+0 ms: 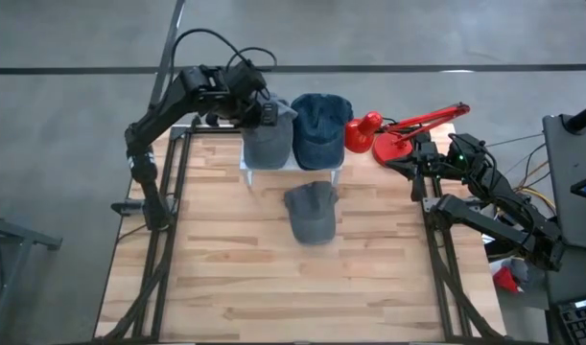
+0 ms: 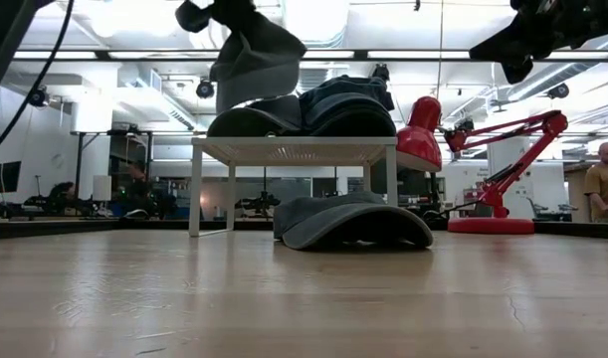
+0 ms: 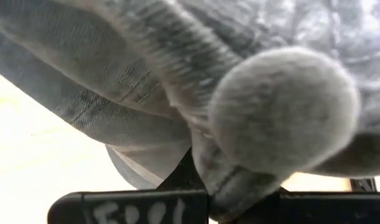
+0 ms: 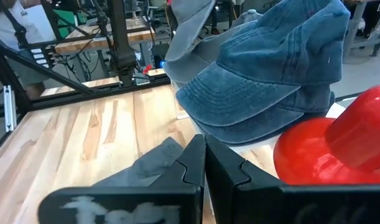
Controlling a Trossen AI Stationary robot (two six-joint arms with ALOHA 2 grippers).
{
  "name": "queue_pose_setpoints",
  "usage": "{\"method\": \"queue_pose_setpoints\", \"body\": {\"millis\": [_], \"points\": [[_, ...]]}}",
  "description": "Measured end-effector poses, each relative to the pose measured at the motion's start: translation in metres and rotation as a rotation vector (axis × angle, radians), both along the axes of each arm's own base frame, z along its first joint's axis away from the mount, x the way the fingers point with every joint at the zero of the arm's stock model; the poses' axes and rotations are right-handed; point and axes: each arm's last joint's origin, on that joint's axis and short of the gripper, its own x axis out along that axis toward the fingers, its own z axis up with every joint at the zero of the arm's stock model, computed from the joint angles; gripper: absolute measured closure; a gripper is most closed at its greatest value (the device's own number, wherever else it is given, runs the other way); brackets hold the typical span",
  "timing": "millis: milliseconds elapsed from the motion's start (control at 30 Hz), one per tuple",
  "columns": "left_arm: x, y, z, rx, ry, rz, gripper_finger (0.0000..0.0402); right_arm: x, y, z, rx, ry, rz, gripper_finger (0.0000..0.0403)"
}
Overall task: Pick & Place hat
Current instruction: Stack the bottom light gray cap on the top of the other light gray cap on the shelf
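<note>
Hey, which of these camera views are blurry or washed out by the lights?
Left wrist view: the grey hat fills the frame, too close and soft, with the table behind it blown out pale. Low view: ceiling lights glare white, arms in silhouette. High and right wrist views look evenly lit and clear.

Light wooden plank table [image 1: 225,278] carrying a small white stand, caps and a red desk lamp.

The table fills the middle of the overhead view, its boards running left to right. At the far edge stands a low white stand [image 1: 291,169] on thin legs, with daylight showing under it in the low view. On its top rests a blue denim cap [image 1: 320,128], with a grey cap [image 1: 267,144] beside it to the left. Directly on the table, just in front of the stand, a second grey cap [image 1: 311,211] lies flat. A red desk lamp [image 1: 400,134] sits at the far right corner, its shade just beside the blue cap.
</note>
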Motion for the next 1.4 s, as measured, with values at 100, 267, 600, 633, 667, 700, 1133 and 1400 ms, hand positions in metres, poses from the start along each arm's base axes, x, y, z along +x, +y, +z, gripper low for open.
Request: {"method": "queue_pose_setpoints", "body": {"millis": [100, 267, 600, 633, 667, 700, 1133, 1400], "points": [[0.002, 0.006, -0.003, -0.006, 0.011, 0.003, 0.0401, 0.0, 0.0, 0.0, 0.013, -0.002, -0.002, 0.0394], [0.009, 0.014, -0.012, -0.028, 0.034, -0.001, 0.0401, 0.0, 0.0, 0.0, 0.014, 0.0, -0.003, 0.0394], [0.017, 0.029, -0.024, -0.068, 0.059, 0.005, 0.0402, 0.0, 0.0, 0.0, 0.016, 0.0, -0.002, 0.0394], [0.018, 0.03, -0.025, -0.07, 0.062, 0.008, 0.0402, 0.0, 0.0, 0.0, 0.016, 0.0, -0.003, 0.0394], [0.018, 0.032, -0.026, -0.072, 0.066, 0.012, 0.0402, 0.0, 0.0, 0.0, 0.016, 0.0, -0.003, 0.0394], [0.019, 0.034, -0.028, -0.074, 0.069, 0.016, 0.0402, 0.0, 0.0, 0.0, 0.015, 0.0, -0.003, 0.0394], [0.032, 0.047, -0.043, -0.098, 0.086, 0.013, 0.0401, 0.0, 0.0, 0.0, 0.016, 0.0, -0.002, 0.0394], [0.039, 0.054, -0.054, -0.123, 0.113, 0.017, 0.039, 0.0, 0.0, 0.0, 0.018, 0.0, -0.003, 0.0394]]}}
